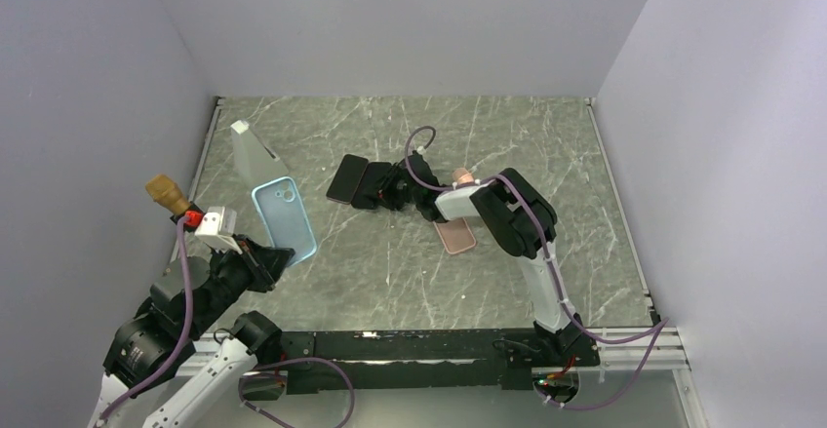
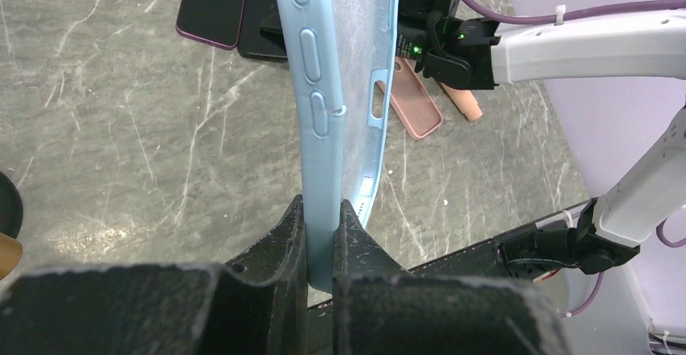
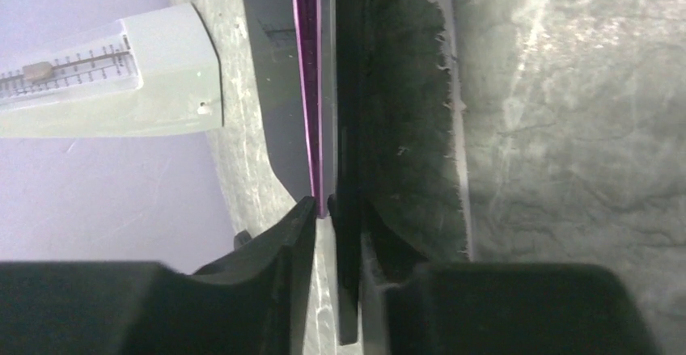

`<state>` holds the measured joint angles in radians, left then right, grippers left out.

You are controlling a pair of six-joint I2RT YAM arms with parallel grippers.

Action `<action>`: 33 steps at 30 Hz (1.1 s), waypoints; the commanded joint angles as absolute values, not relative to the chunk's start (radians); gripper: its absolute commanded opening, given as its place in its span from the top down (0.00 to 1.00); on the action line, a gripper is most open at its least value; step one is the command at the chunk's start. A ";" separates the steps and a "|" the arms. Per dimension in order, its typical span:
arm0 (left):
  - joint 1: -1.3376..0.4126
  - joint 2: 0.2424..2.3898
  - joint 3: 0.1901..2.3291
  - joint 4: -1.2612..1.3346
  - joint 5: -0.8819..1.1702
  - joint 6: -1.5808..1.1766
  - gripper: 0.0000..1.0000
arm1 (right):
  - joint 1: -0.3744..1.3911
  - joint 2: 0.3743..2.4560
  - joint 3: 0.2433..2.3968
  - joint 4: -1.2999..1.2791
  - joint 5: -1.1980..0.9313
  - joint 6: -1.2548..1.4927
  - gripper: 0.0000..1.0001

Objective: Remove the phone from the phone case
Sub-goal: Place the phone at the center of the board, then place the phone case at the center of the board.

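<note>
My left gripper (image 2: pixel 322 209) is shut on the bottom edge of an empty light blue phone case (image 2: pixel 340 88) and holds it tilted above the table's left side (image 1: pixel 283 218). My right gripper (image 3: pixel 323 205) is low over the table's middle (image 1: pixel 390 191). Its jaws are opening at the end of a dark phone with a purple edge (image 3: pixel 311 88), with a black slab (image 3: pixel 388 128) pressed beside it. From above, the purple-edged phone (image 1: pixel 346 179) and the black slab (image 1: pixel 374 186) lie side by side on the table.
A pink phone case (image 1: pixel 455 236) lies under the right arm's forearm. A white wedge-shaped stand (image 1: pixel 249 150) is at the back left. A brown object (image 1: pixel 166 192) sits at the left wall. Grey walls enclose three sides.
</note>
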<state>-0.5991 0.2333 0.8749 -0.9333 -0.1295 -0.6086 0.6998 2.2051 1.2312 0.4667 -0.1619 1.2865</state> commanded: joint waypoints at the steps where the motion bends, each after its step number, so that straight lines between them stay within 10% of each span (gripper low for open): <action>1: -0.600 0.251 0.901 -0.903 -0.120 -0.591 1.00 | 0.699 2.205 1.277 0.421 -0.153 1.243 0.64; 10: -0.600 0.293 0.872 -0.849 -0.071 -0.584 1.00 | 0.702 2.074 1.315 0.083 -0.071 1.000 0.24; 33: -0.607 0.714 0.354 0.035 0.343 -1.028 1.00 | 0.682 0.969 0.721 -0.271 0.253 0.632 0.17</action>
<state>-0.5991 0.6144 0.4244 -0.3485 0.2176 -0.8364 0.6907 1.0885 0.7746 -0.1783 0.1707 0.6525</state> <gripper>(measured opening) 0.116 0.823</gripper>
